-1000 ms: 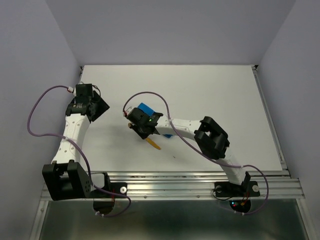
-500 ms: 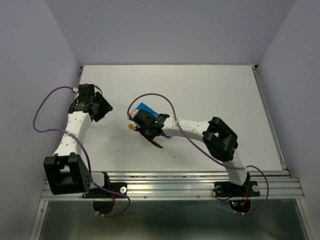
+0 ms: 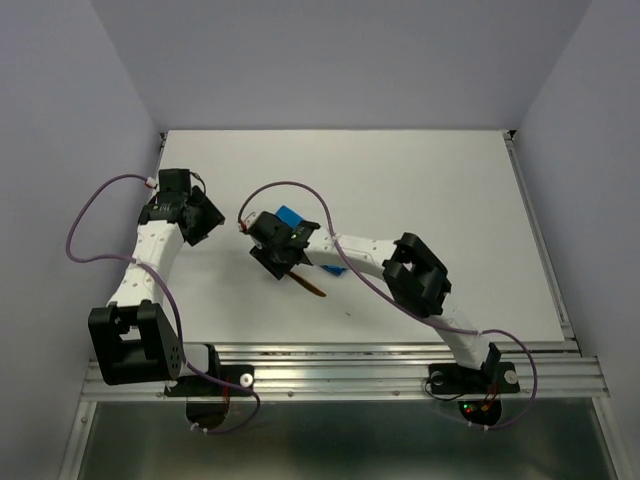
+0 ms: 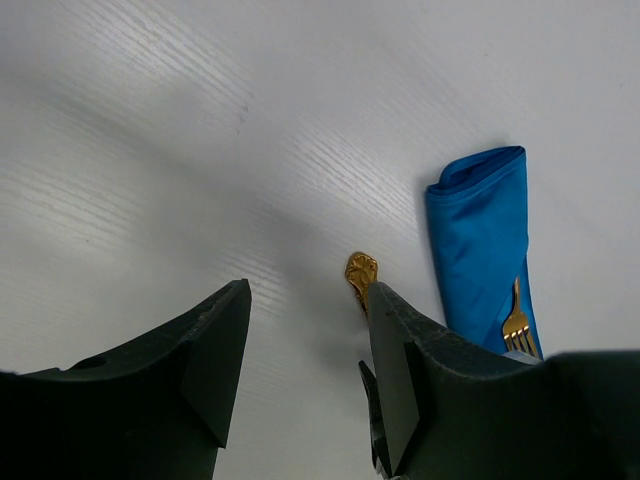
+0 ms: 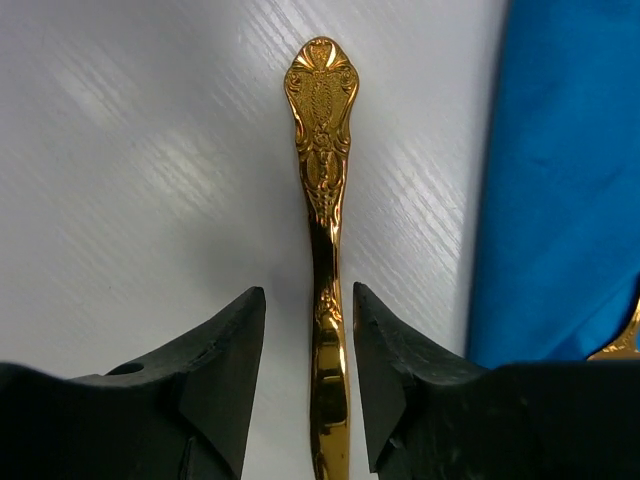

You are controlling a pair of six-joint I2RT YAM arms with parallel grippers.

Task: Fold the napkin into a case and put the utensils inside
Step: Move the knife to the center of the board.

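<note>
The jaws of the right arm point(image 3: 365, 255) are held apart over the white surface point(image 3: 430, 190), and a golden-orange utensil point(image 5: 322, 150) is seen lying lengthwise in the gap between them. Its ornate handle end is pointed away, past the fingertips point(image 5: 235, 360), and its shaft is lost from sight under the wrist. Bare surface is seen between the shaft and the finger on the view's left; the other finger stands just beside the shaft, and contact there cannot be told, so the utensil is not clamped. Just to the right of these jaws in the wrist view the bright blue case point(image 5: 560, 180) is laid flat, near the utensil yet parted from it by a strip of white.

The jaws of the left arm point(image 3: 150, 265) are spread wide, with only bare surface between them. Ahead of them and to the view's right the case is seen as a narrow folded pouch, its rounded end farthest from the jaws. The tines of a fork point(image 4: 517, 322) are shown on the blue cloth close to the finger point(image 4: 400, 380) on that side, the handle being hidden under the cloth's fold. The handle end of the other utensil is seen just past that finger's tip, beside the case and not touching it
</note>
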